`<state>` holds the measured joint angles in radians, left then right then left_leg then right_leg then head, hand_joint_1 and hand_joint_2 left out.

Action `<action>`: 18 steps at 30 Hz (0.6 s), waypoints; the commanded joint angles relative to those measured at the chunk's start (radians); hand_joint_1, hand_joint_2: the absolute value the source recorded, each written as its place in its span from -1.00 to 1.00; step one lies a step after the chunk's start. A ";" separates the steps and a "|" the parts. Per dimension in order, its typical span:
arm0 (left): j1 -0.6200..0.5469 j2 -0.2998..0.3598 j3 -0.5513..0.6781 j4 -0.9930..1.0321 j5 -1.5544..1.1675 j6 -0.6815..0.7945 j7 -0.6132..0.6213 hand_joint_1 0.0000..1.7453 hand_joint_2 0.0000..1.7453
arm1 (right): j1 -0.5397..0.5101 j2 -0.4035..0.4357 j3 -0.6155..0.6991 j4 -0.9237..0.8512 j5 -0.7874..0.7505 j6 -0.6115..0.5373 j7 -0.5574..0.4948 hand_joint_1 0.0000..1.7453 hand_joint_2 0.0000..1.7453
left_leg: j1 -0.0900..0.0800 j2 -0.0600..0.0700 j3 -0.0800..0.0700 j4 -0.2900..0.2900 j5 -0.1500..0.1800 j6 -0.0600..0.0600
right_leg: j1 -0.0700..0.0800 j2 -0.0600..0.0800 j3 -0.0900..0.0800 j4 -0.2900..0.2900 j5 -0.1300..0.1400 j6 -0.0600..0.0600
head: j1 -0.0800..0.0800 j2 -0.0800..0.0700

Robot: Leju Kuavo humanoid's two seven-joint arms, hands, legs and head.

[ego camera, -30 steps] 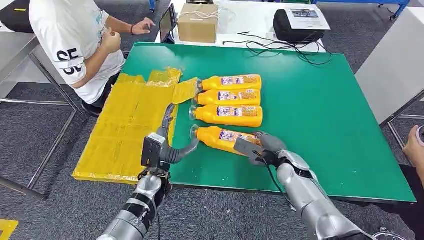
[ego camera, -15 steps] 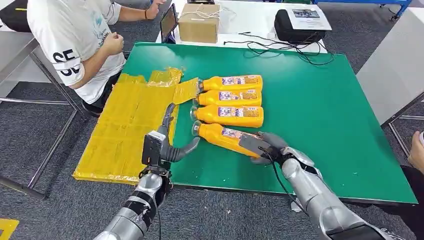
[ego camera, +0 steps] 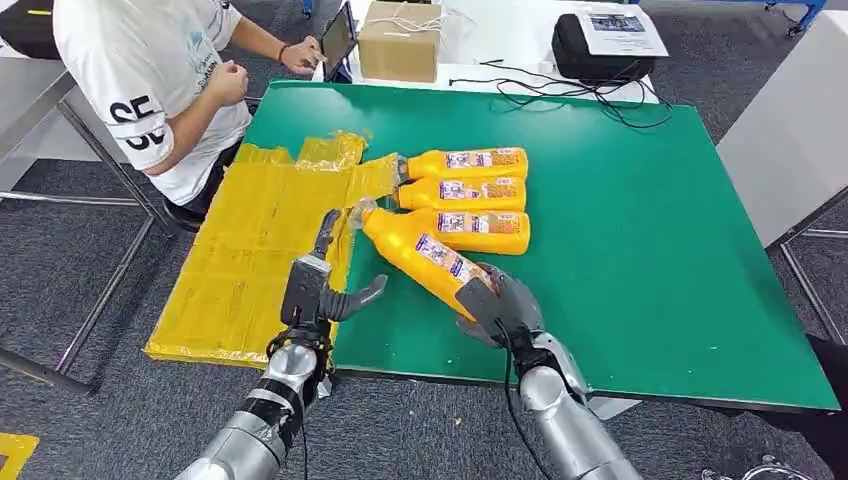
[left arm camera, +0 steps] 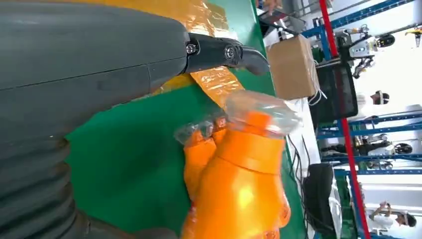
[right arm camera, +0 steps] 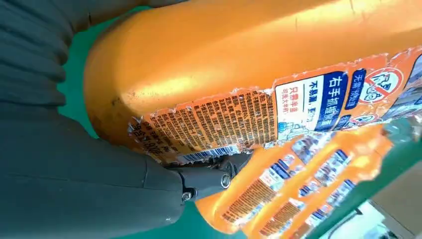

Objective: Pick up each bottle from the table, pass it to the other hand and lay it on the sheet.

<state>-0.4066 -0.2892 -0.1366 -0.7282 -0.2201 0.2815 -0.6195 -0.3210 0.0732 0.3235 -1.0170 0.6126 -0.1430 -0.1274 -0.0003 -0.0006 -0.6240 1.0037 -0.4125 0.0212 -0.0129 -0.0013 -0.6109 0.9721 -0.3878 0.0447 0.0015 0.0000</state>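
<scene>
My right hand [ego camera: 497,305] grips the base of an orange bottle [ego camera: 415,251] and holds it lifted and tilted, clear cap pointing toward the yellow sheet [ego camera: 250,250]. In the right wrist view the held bottle [right arm camera: 239,74] fills the frame above the jointed finger. My left hand [ego camera: 325,285] is open with fingers spread, just below the bottle's neck and not touching it. The left wrist view shows the capped neck [left arm camera: 259,117] close to the left hand's fingers [left arm camera: 219,52]. Three more orange bottles [ego camera: 465,193] lie side by side on the green table [ego camera: 640,230].
A seated person [ego camera: 150,80] in a white shirt is at the table's far left corner, hands near a tablet [ego camera: 338,40]. A cardboard box [ego camera: 398,42], a black bag [ego camera: 600,45] and loose cables [ego camera: 560,90] lie beyond the far edge.
My right hand has lifted the nearest bottle off the table and swung its capped end up and left toward the left hand. The left hand shifted slightly, still open.
</scene>
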 commanded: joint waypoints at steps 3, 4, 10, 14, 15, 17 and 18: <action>-0.034 0.026 0.041 0.016 0.003 -0.007 0.019 -1.00 1.00 | 0.019 0.059 -0.064 -0.070 -0.044 -0.052 -0.048 1.00 1.00 | -0.001 0.000 0.002 0.000 -0.001 -0.001 | 0.000 0.001 0.002 0.000 -0.001 -0.001 | 0.000 0.000; -0.027 0.027 0.047 -0.005 0.007 -0.020 0.022 -1.00 1.00 | 0.027 0.067 -0.062 -0.083 -0.037 -0.063 -0.050 1.00 1.00 | -0.001 0.001 0.002 0.000 -0.001 -0.001 | 0.000 0.001 0.001 0.000 -0.001 -0.002 | 0.000 0.000; 0.004 0.028 0.035 -0.095 0.110 -0.229 0.146 -1.00 1.00 | 0.001 0.086 -0.047 -0.045 -0.034 -0.102 -0.077 1.00 1.00 | 0.000 0.002 0.002 0.000 -0.002 -0.001 | 0.000 0.002 0.001 0.000 -0.001 -0.001 | 0.000 0.000; -0.004 0.032 -0.007 -0.088 0.212 -0.381 0.192 -1.00 1.00 | -0.053 0.103 -0.006 0.053 -0.014 -0.105 -0.101 1.00 1.00 | 0.000 0.003 0.004 0.000 -0.002 -0.001 | 0.000 0.003 0.002 0.001 -0.002 -0.002 | 0.000 0.000; -0.004 0.033 -0.013 -0.090 0.240 -0.417 0.202 -1.00 1.00 | -0.058 0.104 0.004 0.064 -0.012 -0.103 -0.106 1.00 1.00 | 0.000 0.003 0.003 0.000 -0.002 -0.001 | 0.000 0.003 0.001 0.000 -0.001 -0.001 | 0.000 0.000; 0.000 0.049 -0.050 -0.102 0.303 -0.516 0.235 -1.00 1.00 | -0.075 0.107 0.033 0.094 0.001 -0.101 -0.117 1.00 1.00 | -0.001 0.003 0.001 0.000 -0.001 -0.001 | -0.001 0.003 0.000 0.000 0.000 -0.001 | 0.000 0.000; -0.002 0.055 -0.060 -0.101 0.325 -0.552 0.250 -1.00 1.00 | -0.079 0.108 0.039 0.101 0.004 -0.104 -0.122 1.00 1.00 | 0.000 0.003 0.003 0.000 -0.002 -0.001 | 0.000 0.004 0.001 0.000 -0.001 -0.001 | 0.000 0.000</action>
<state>-0.3875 -0.2861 -0.1171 -0.8194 -0.0228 -0.0837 -0.4394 -0.2961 0.1572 0.3006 -1.0788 0.5970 -0.2430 -0.2186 -0.0011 -0.0007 -0.6253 1.0036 -0.4125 0.0213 -0.0136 -0.0013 -0.6122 0.9722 -0.3878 0.0448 0.0015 0.0000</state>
